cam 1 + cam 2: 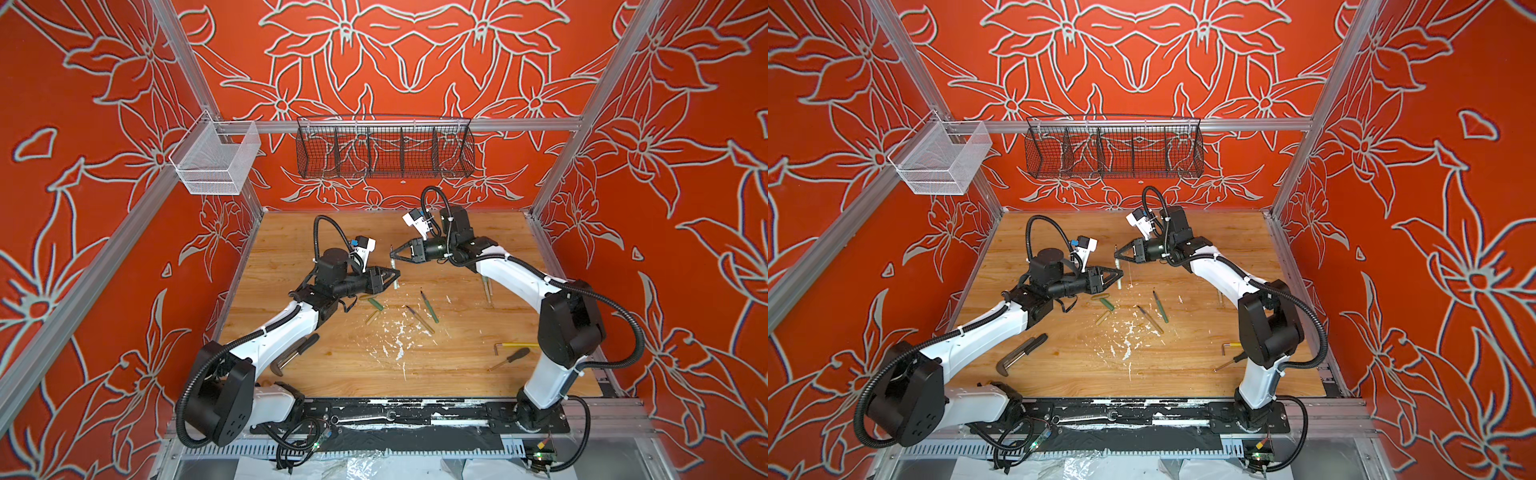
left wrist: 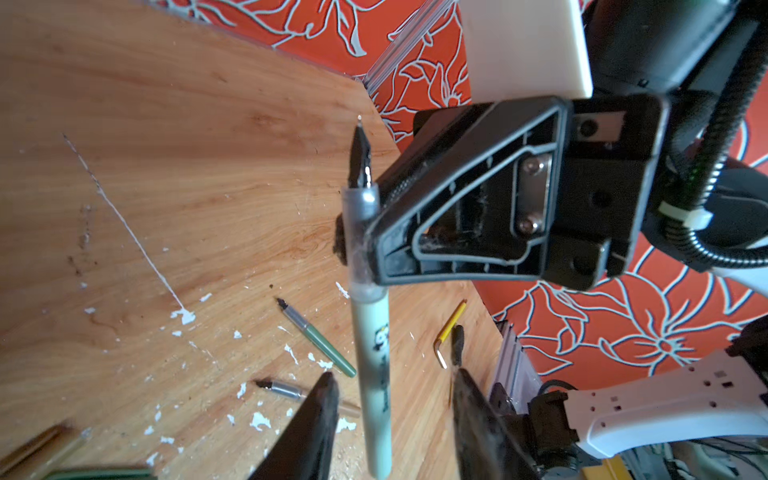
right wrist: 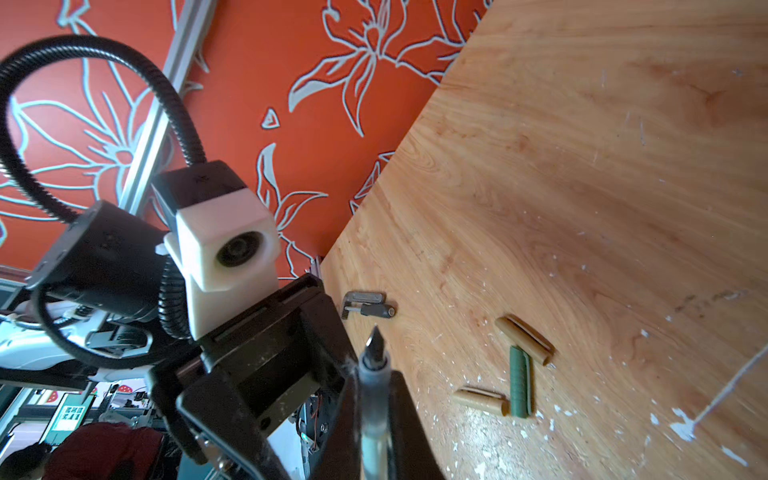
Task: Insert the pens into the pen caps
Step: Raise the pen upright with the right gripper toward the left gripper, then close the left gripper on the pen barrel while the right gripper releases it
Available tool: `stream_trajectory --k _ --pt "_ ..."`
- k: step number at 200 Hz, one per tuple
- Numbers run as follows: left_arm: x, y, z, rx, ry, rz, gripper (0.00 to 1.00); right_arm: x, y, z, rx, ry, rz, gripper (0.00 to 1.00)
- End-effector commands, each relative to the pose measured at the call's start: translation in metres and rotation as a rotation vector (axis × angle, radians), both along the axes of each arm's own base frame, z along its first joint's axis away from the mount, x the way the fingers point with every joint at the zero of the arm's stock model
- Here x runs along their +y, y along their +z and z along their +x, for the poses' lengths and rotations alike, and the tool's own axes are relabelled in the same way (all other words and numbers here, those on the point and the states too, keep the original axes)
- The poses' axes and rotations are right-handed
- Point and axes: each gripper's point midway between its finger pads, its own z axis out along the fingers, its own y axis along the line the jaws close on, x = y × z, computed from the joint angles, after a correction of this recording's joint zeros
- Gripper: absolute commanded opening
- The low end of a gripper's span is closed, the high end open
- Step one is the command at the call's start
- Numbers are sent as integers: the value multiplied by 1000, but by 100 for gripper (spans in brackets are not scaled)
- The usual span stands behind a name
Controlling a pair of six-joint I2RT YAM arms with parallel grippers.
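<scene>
Holding surface, pale wooden tabletop: carries everything; the two arms meet above its middle, toward the far side.
Right claw: black jaws clenched on the clear grip section of the pen, just below the nib.
Left claw: black fingers straddle the lower barrel. The left wrist view shows a gap on each side, so it is released, not clamped.
Held pen, pale green barrel with a small panda print and a black nib: off the table between the two claws, nib pointing toward the far wall.
Risk, handover: if the left jaws close off-centre, they would likely shove the smooth round barrel sideways and twist it in the right grasp. If the right lets go too early, the pen probably drops.
Risk, matching: no pale green cap shows in any view.
Wire baskets, black and white mesh: on the far rail, well apart from the work.
Tools: dark wrench-like tool near left; yellow hex key and black-handled screwdriver near right.
Loose pens, dark green and olive-tan: side by side, right of centre.
Caps, two tan tubes and one dark green: clustered just near of the left claw.
White flecks: scattered mid-table.
In the way: the left wrist hangs close over the caps, so reaching them looks cramped.
</scene>
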Motion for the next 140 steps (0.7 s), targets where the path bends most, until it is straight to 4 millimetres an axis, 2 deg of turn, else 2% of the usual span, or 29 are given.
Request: stream_trajectory --k 1,32,66,74,84,113,136,140 --pt "-7 20 8 -73 -11 -27 32 4 35 -5 -52 35 111 4" --pt "-8 18 11 -60 -12 -19 17 5 35 -5 -52 43 113 4" --pt "0 9 16 -28 56 7 5 6 30 -4 -42 50 103 5" --pt "3 8 17 -15 75 15 0 6 27 -3 -32 45 92 7" --pt "9 4 17 16 102 28 0 6 18 -2 -15 35 59 14" --pt "44 -29 10 234 220 114 0 4 -20 -7 0 60 -141 31" --pt "82 -48 -7 315 347 207 0 6 -51 -16 2 110 -274 38" --pt "87 -46 -10 308 365 216 0 7 -57 -17 4 116 -295 39"
